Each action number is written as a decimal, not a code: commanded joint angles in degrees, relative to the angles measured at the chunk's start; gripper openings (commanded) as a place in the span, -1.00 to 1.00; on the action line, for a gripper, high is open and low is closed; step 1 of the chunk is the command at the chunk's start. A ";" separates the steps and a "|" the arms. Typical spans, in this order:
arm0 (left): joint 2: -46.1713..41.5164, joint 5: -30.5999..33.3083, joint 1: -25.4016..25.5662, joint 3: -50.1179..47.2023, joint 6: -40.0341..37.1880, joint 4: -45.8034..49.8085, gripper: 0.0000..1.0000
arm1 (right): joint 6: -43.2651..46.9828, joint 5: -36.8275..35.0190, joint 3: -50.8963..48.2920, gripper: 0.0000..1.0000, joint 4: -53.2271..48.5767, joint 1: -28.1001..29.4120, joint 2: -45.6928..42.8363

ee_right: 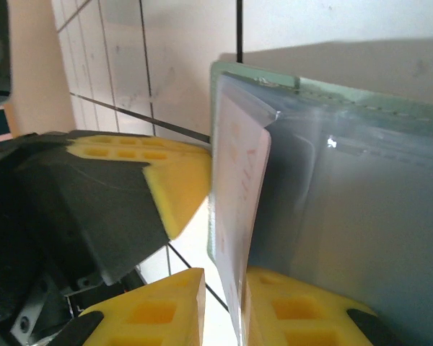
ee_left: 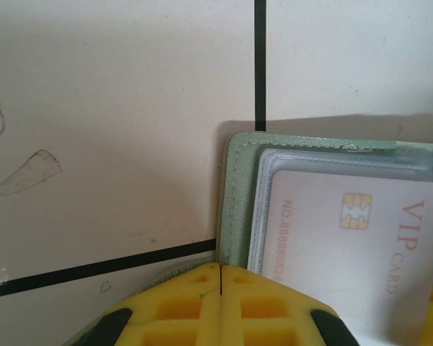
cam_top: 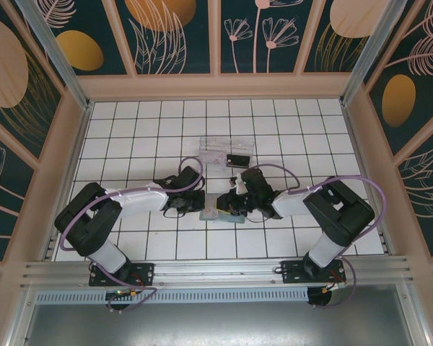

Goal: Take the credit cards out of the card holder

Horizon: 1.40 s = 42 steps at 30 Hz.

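Extraction underway: pale card [ee_right: 238, 202] between our right gripper's open fingers; left gripper [ee_left: 220, 288] clamps card holder [ee_left: 234, 194]. Next, we pinch it and pull straight.

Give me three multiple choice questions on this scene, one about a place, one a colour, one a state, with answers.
1. Where is the black card? A) in the clear tray B) at the far-left corner C) by the arm bases
2. What colour is the stitched border of the card holder? A) red B) pale green C) black
3. How do the fingers of the left gripper stand? A) wide apart B) shut together C) one missing
Answers: 1 A, the top view shows it lying inside the tray. 2 B, the left wrist view shows green around the pale VIP card. 3 B, the yellow fingers meet at a thin seam.
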<state>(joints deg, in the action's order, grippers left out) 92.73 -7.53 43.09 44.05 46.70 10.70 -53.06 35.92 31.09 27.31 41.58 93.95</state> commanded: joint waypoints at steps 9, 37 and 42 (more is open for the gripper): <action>3.82 0.96 1.03 -2.13 -0.25 2.18 -0.89 | 0.48 -0.53 1.76 -0.74 -0.84 -0.01 1.17; 4.36 2.44 1.03 -2.56 -0.46 3.54 -0.91 | 2.08 -1.36 -0.13 -0.75 -6.39 -1.85 -5.52; 4.39 2.43 1.03 -2.30 -0.48 3.54 -0.90 | 2.50 -2.20 -0.68 -0.75 -7.96 -2.25 -6.78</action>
<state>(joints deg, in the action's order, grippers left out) 92.79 -6.85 43.46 44.05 46.72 10.70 -52.23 34.41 31.24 20.27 39.94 89.45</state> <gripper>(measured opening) 0.051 0.124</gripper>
